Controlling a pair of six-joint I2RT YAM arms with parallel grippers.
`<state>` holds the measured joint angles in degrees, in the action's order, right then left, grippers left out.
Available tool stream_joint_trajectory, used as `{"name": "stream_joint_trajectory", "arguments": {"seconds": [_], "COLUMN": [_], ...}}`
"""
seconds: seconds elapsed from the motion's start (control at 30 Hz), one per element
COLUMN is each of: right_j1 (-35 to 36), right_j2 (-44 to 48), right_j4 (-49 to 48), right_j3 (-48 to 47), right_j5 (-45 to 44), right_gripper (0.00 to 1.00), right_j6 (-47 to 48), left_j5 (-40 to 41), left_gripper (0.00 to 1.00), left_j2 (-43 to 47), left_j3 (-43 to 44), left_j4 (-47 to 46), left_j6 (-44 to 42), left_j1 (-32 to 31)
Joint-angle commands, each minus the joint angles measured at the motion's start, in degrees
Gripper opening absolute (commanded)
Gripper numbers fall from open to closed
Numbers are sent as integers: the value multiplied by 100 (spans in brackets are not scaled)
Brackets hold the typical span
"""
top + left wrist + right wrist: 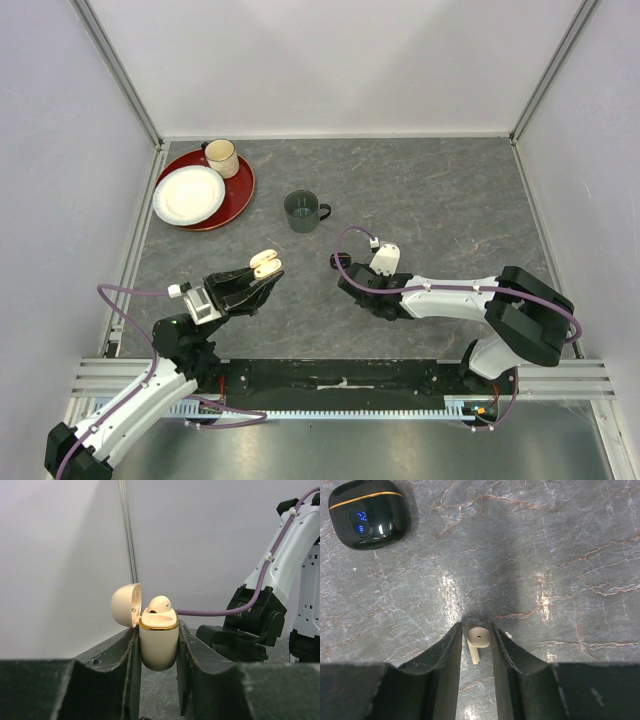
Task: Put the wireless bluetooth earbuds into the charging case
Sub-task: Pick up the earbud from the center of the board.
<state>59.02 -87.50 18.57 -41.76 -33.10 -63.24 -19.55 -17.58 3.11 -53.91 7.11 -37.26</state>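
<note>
My left gripper [262, 275] is raised off the table and shut on a cream charging case [158, 647] with a gold rim. The case's lid [125, 605] is hinged open to the left. One cream earbud [160, 603] sits in the case. The case also shows in the top view [265, 262]. My right gripper [476, 628] is down at the table, its fingers narrowed closely around a second cream earbud [479, 638], whose stem points toward the camera. A shut black charging case [369, 514] with a blue lit display lies just beyond the right gripper. No black earbuds are in view.
A green mug [303, 211] stands behind the grippers at mid-table. A red plate [238, 195] at the back left holds a white plate [188, 194] and a cream mug [221, 157]. The right arm [270, 615] stands close opposite the left gripper.
</note>
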Motion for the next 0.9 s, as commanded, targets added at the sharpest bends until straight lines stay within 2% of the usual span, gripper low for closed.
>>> {"name": "stream_joint_trajectory", "arguments": {"seconds": [0.0,0.87], "right_j1": [-14,-5], "right_j2": [40,5], "right_j4": [59,350], "right_j3": [-113,-324], "right_j5": [58,-65], "right_gripper": [36,38], "right_j6": [-57,-83], "left_j5": [92,74], "left_gripper": [2,2], "left_j2": [-26,-333], "left_j3": [-48,-13], "left_j4": [-260,-436], "left_j6": [-8,-26], "left_j1": [8,8]}}
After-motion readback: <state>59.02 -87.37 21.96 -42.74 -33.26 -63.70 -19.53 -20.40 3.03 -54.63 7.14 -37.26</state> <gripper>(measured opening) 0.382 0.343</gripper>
